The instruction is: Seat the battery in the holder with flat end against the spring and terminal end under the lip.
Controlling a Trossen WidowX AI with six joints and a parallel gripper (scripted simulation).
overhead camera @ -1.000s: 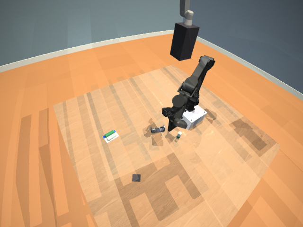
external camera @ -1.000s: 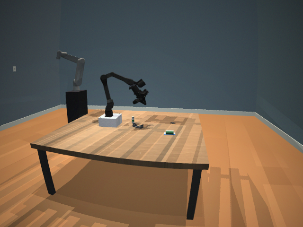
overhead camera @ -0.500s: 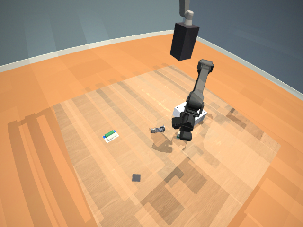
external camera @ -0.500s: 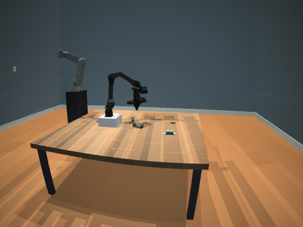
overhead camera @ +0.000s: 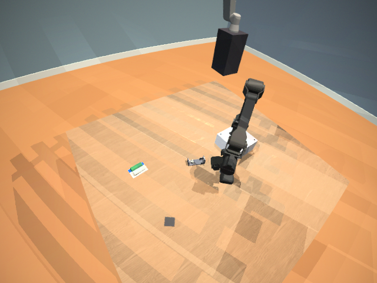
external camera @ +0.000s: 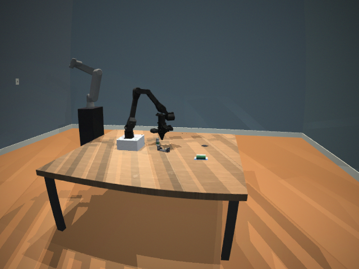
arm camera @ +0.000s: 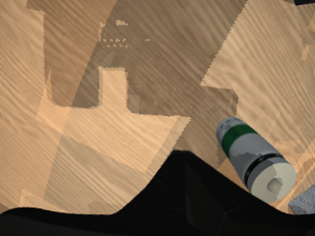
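The battery stands upright on the table, grey with a green band, its pale end with a small round nub facing up. It is hidden behind the arm in the top view. The holder lies on the table close by, with raised parts at both ends; no battery shows in it. My gripper is shut and empty, pointing down above the table. In the wrist view the battery is just right of the closed fingertips, with no finger around it.
My arm's white base box is near the battery. A green cylinder lies on a blue and white plate. A dark square lies on the table. A grey arm on a black pedestal stands beyond.
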